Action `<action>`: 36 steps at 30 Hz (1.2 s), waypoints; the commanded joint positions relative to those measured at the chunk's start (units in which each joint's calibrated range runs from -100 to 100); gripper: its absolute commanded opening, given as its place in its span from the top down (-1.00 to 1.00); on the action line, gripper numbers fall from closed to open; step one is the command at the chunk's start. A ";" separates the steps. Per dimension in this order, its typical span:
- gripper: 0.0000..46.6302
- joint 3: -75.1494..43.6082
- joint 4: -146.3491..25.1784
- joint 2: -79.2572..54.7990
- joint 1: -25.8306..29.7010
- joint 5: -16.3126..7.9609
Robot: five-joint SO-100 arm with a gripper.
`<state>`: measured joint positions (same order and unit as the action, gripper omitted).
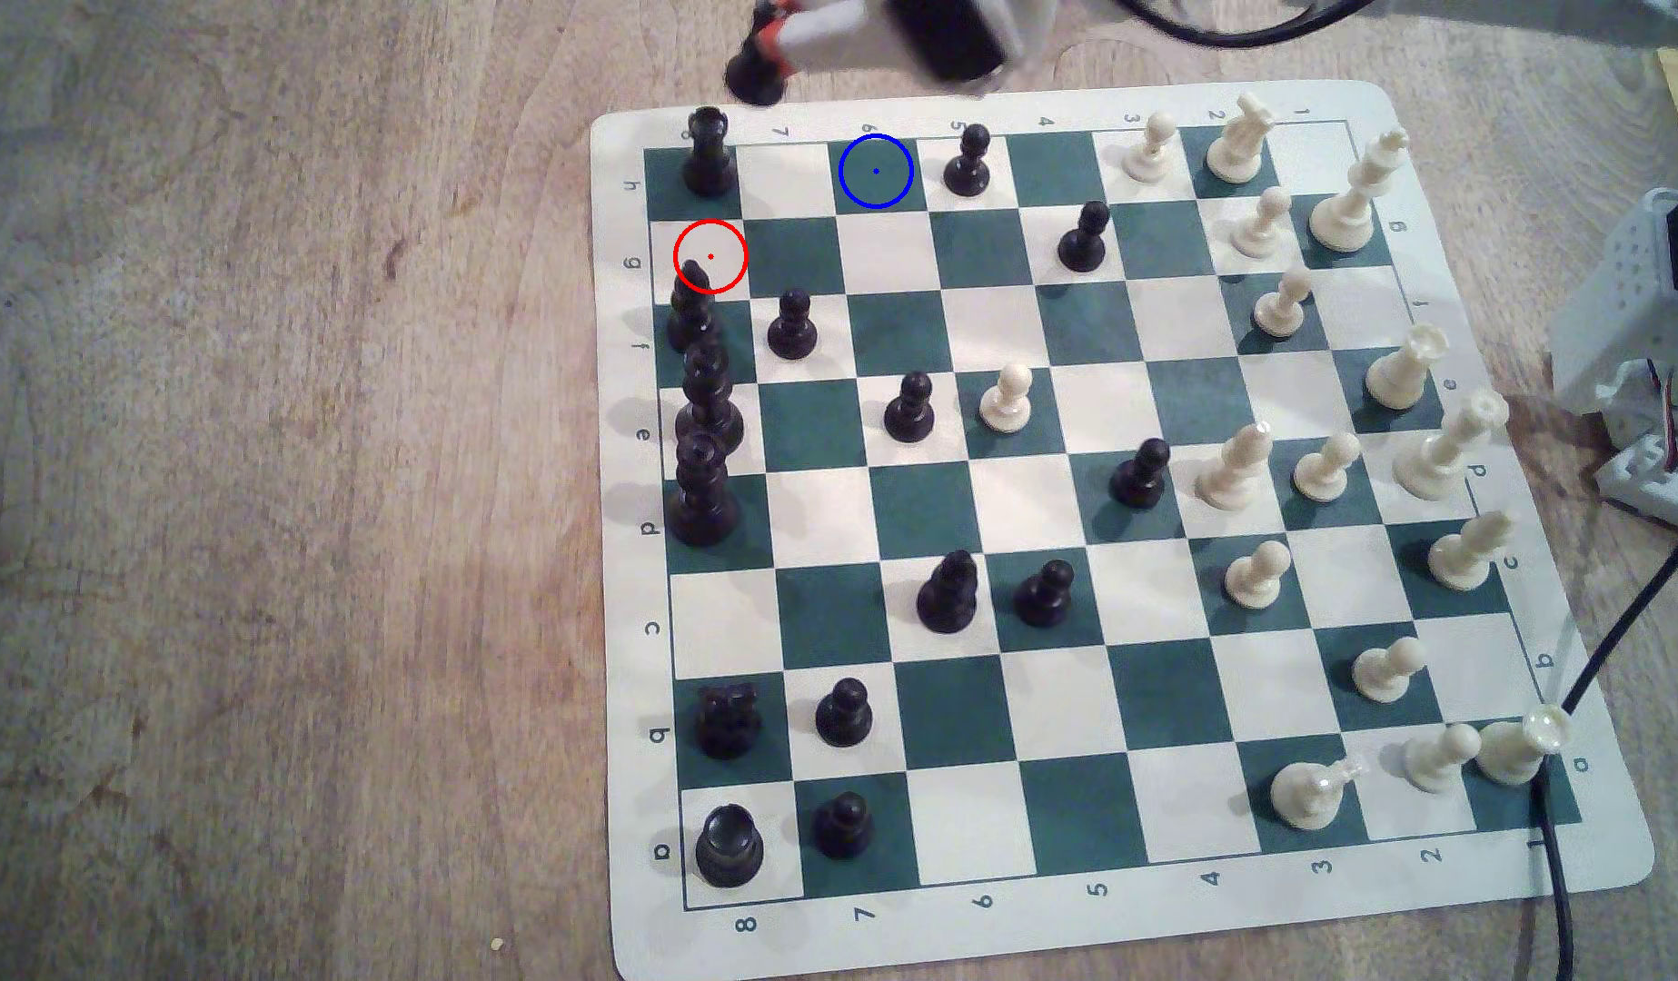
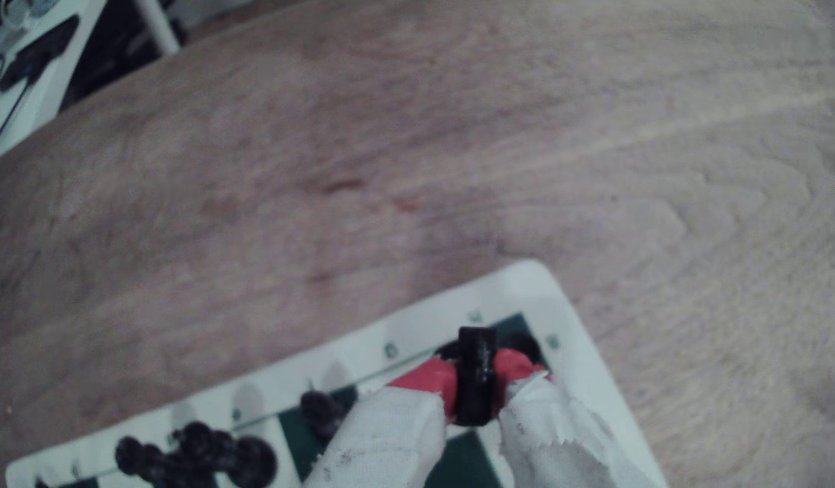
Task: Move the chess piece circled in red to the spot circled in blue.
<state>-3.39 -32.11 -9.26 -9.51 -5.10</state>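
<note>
Above the board's (image 1: 618, 528) corner, the gripper (image 2: 474, 380) apparently clamps the knight (image 2: 475, 375).

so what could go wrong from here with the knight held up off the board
1. The gripper pinches the knight between its red tips alone, so the piece could twist or slip out on the way.
2. The blue-ringed square has a black pawn on the next square and a black rook two squares the other way; a low or off-centre descent could knock one over.
3. The wrist view is blurred, so alignment over the square is hard to judge.
</note>
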 commanded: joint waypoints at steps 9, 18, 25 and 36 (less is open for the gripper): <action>0.99 11.28 4.51 10.36 -6.87 1.71; 0.98 11.55 5.90 5.27 -7.73 1.76; 0.98 11.19 5.99 2.04 -6.40 1.76; 0.98 11.00 4.76 -0.42 -5.47 1.86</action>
<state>9.35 -27.25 -10.43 -15.27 -3.30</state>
